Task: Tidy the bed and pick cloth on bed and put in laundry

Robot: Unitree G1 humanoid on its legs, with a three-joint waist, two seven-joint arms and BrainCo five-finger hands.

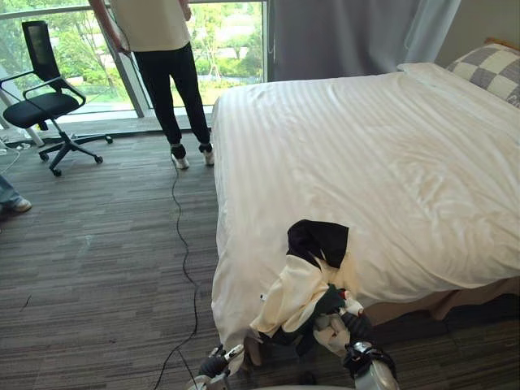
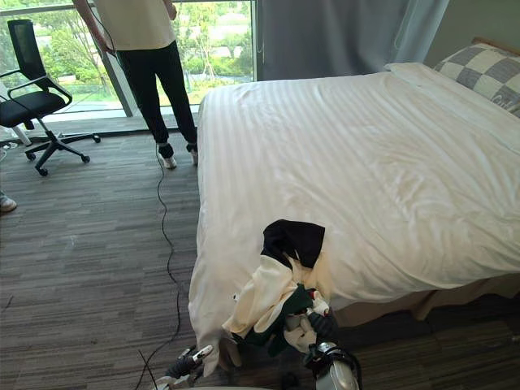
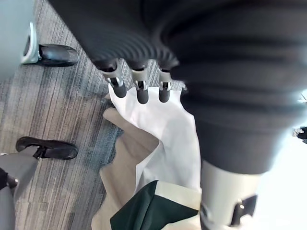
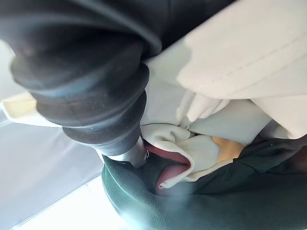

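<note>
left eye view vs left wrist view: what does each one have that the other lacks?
Left eye view: the white bed, a checked pillow, an office chair, a person standing by the window. Left wrist view: the left hand close up, fingers straight, tips by a white cloth edge. Both: the cream and dark-green garment draped over the bed's near edge, and the grey carpet.

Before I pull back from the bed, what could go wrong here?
The clothes are bunched round the right robot hand with one end on the bed; loose parts may slip off. The open left robot hand is by the hanging sheet and may snag it.
</note>
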